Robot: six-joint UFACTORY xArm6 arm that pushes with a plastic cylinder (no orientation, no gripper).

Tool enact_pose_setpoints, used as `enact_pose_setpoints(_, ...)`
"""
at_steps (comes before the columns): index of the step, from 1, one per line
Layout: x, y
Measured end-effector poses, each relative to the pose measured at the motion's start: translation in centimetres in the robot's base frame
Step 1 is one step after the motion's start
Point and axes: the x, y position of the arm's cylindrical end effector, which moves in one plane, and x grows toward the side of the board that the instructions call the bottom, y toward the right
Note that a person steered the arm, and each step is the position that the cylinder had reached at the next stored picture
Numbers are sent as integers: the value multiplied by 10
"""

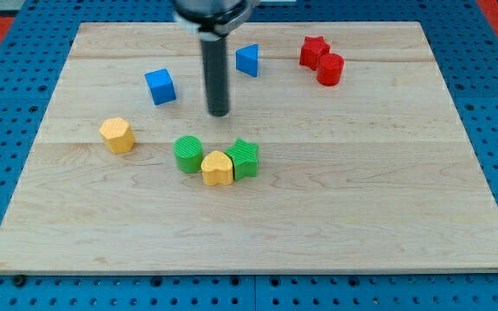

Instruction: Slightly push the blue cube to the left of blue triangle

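The blue cube (160, 86) sits on the wooden board toward the view's upper left. The blue triangle (247, 60) stands near the view's top centre, up and to the right of the cube. My tip (220, 112) is at the lower end of the dark rod, between the two blue blocks and a little below them. It is about a block's width to the right of the cube and touches neither block.
A red star (313, 51) and a red cylinder (330, 69) touch at the view's upper right. A yellow hexagon (118, 135) lies at the left. A green cylinder (188, 154), yellow heart (216, 168) and green star (245, 158) cluster below my tip.
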Motion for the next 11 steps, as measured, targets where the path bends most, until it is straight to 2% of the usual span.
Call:
enact_pose_setpoints(1,-14,-107)
enact_pose_setpoints(2,-37,-135)
enact_pose_setpoints(4,-29,-46)
enact_pose_setpoints(6,-31,-13)
enact_pose_setpoints(7,-32,-88)
enact_pose_setpoints(8,-51,-72)
enact_pose_setpoints(9,-52,-6)
enact_pose_setpoints(10,-46,-4)
enact_pose_setpoints(11,24,27)
